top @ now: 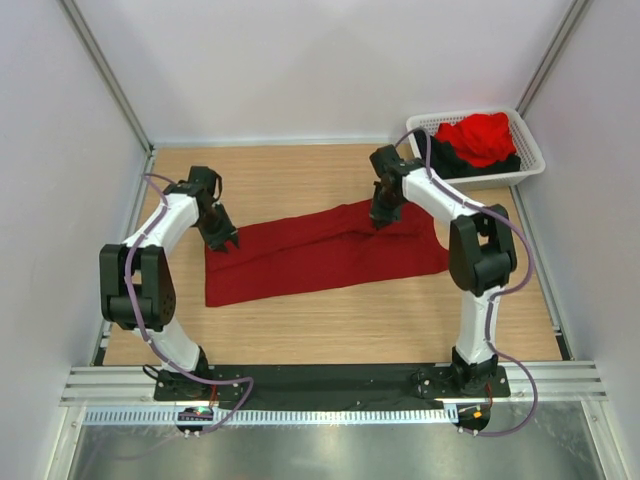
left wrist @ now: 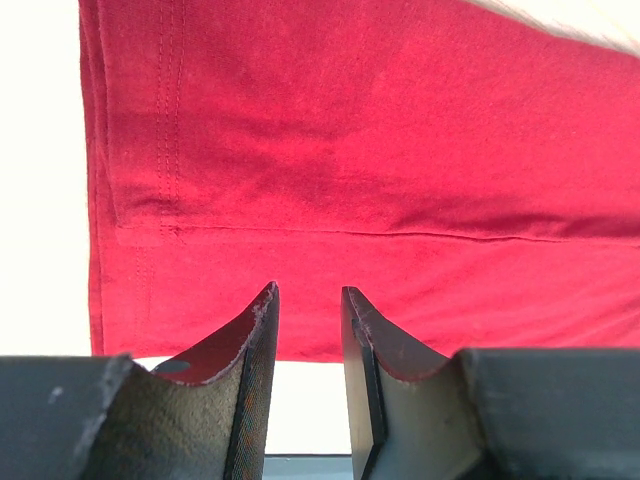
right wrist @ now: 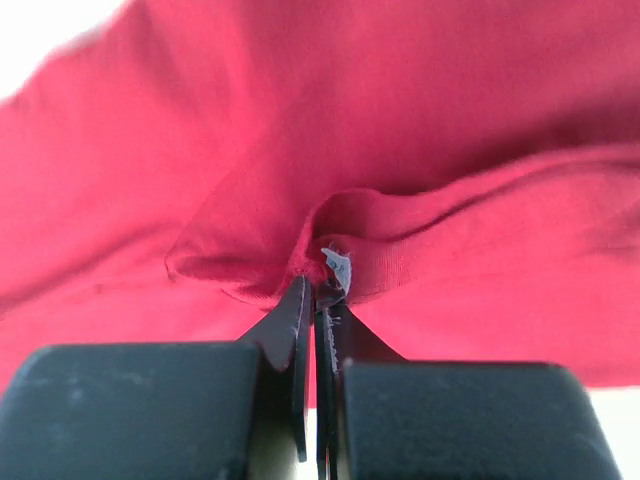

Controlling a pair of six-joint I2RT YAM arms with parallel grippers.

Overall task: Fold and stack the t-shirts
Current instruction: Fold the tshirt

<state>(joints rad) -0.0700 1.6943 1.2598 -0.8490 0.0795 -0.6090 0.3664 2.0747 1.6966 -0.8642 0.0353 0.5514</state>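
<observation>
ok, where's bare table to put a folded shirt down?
Widest: the bare wooden tabletop between the dark crimson cloth t-shirt and the black base rail. Also the far strip of wood behind the shirt. Crowded: far right, the white latticed plastic basket beside the right gripper pinching the shirt.

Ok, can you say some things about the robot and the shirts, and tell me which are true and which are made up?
1. The right hand is pinching the dark red shirt. True.
2. The left hand grips that shirt too. False: it is open and holds nothing.
3. The basket is empty. False: a bright red shirt and a black shirt lie in it.
4. The basket sits at the table's far right corner. True.
</observation>
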